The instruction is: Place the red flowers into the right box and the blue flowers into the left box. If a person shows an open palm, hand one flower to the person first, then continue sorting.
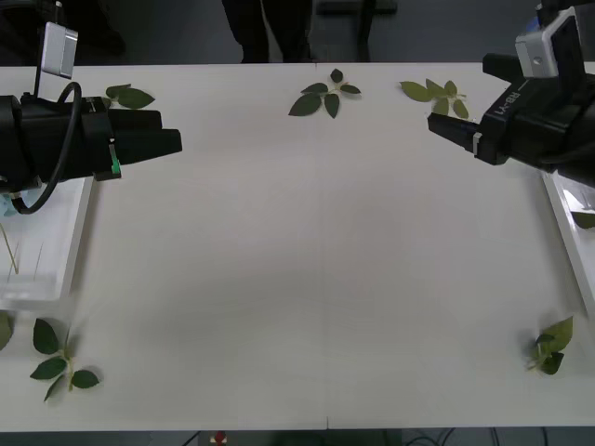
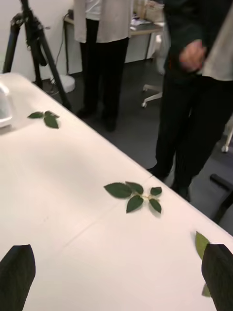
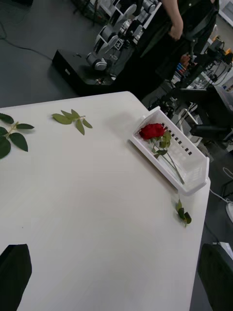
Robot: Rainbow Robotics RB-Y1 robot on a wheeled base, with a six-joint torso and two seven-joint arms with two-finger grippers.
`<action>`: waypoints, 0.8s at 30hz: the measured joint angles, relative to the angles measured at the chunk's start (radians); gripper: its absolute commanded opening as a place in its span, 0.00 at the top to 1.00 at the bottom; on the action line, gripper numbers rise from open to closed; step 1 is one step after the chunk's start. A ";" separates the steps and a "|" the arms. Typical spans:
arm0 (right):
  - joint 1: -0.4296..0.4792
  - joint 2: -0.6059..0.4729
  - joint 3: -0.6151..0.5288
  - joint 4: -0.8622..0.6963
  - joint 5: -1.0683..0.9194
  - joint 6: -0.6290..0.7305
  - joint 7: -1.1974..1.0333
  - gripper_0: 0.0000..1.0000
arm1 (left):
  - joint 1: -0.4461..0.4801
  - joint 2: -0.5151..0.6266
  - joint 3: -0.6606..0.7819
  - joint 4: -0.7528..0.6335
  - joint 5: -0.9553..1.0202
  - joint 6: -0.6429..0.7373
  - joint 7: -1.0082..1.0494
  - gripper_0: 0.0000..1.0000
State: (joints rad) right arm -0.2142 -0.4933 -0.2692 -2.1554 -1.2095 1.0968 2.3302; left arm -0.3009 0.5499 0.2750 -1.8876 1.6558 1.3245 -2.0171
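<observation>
My left gripper [image 1: 175, 141] hovers open over the table's left side, next to the left box [image 1: 65, 243]. A sliver of a blue flower [image 1: 5, 206] and thin stems lie in that box. At the right, my right gripper [image 1: 435, 124] hangs open above the table, near the right box [image 1: 561, 209]. In the left wrist view a red flower [image 3: 152, 130] lies in the right box [image 3: 192, 171], far from my open left gripper [image 3: 115, 250]. Nothing sits between the fingers of my right gripper [image 2: 119, 250]. A person [image 2: 194, 97] stands beyond the far edge, one hand [image 2: 191, 54] curled.
Loose green leaf sprigs lie at the far middle [image 1: 323, 97], far right [image 1: 437, 93], far left [image 1: 128, 95], near left [image 1: 58, 358] and near right [image 1: 553, 344]. The wide middle of the white table [image 1: 316, 260] is bare. A tripod [image 2: 36, 43] stands past the far corner.
</observation>
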 measured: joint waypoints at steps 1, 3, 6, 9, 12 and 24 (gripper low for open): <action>0.000 0.000 -0.019 0.000 -0.015 0.037 0.009 0.00 | 0.000 0.000 0.000 0.000 0.000 0.001 0.000 0.00; 0.000 0.000 -0.057 0.000 -0.044 0.119 0.043 0.00 | 0.000 0.005 0.000 0.000 0.002 0.016 0.000 0.00; 0.000 0.000 -0.107 0.000 -0.079 0.220 0.124 0.00 | 0.000 0.034 0.000 0.000 0.030 0.060 0.000 0.00; 0.000 0.000 -0.148 0.001 -0.114 0.316 0.180 0.00 | 0.000 0.081 -0.009 0.000 0.070 0.070 0.000 0.00; 0.000 0.000 -0.183 0.023 -0.148 0.394 0.211 0.00 | 0.000 0.140 -0.049 0.000 0.095 0.066 -0.001 0.00; 0.000 -0.079 -0.211 0.160 -0.180 0.495 0.348 0.00 | -0.040 0.250 -0.184 0.066 0.186 0.125 -0.149 0.00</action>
State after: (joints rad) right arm -0.2142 -0.5723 -0.4802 -1.9953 -1.3897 1.5915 2.6785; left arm -0.3411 0.7994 0.0913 -1.8212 1.8416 1.4493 -2.1658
